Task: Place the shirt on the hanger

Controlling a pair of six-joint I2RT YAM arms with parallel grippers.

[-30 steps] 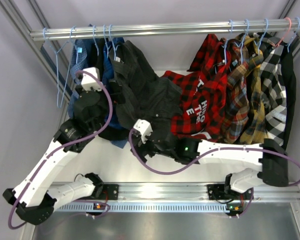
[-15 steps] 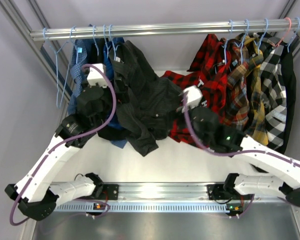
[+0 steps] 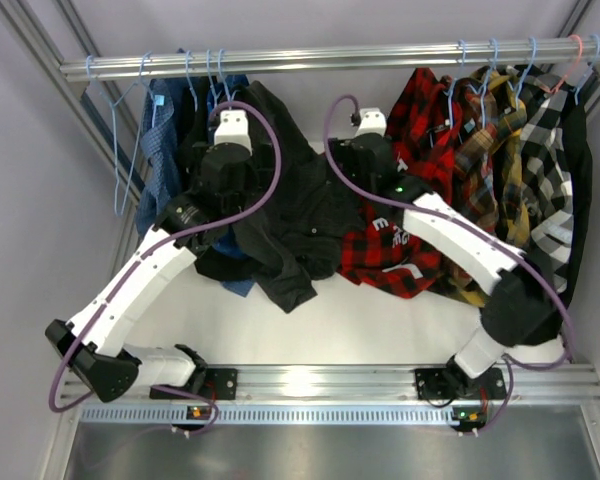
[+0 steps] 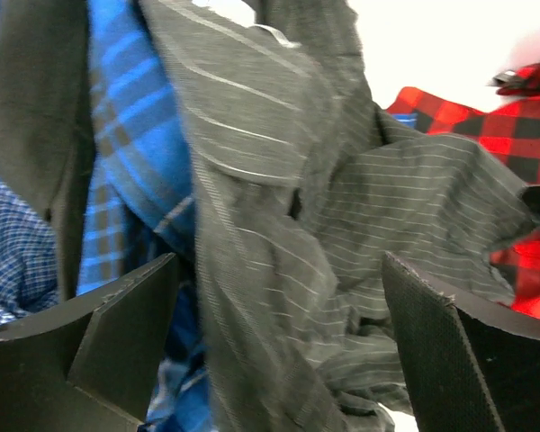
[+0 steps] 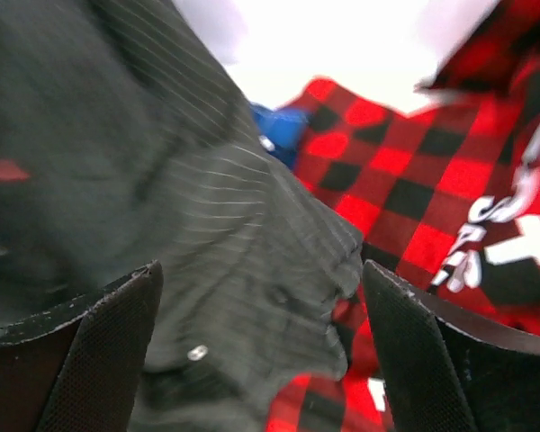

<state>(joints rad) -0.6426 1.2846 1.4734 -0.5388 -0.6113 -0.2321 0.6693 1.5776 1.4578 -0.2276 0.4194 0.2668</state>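
Observation:
The dark pinstriped shirt (image 3: 300, 200) hangs bunched from the rail's left part and trails down to the table. Light-blue hanger hooks (image 3: 223, 85) show above its collar; the rest of that hanger is hidden by cloth. My left gripper (image 3: 230, 160) is at the shirt's upper left. It is open, with shirt folds (image 4: 279, 225) between its fingers (image 4: 126, 315) but not pinched. My right gripper (image 3: 355, 160) is at the shirt's upper right, open too. The shirt front (image 5: 162, 207) with a red tab (image 5: 4, 169) and a button lies between its pads (image 5: 414, 351).
A red-and-black plaid shirt (image 3: 400, 230) lies right of the dark one. Several plaid shirts (image 3: 500, 150) hang at the rail's right end (image 3: 380, 55). Blue checked shirts (image 3: 165, 150) and an empty light-blue hanger (image 3: 128, 150) hang at the left.
Both arms rose toward the rail. The right gripper swung from the shirt's lower front up to its upper right. The left gripper moved up and right to the collar area.

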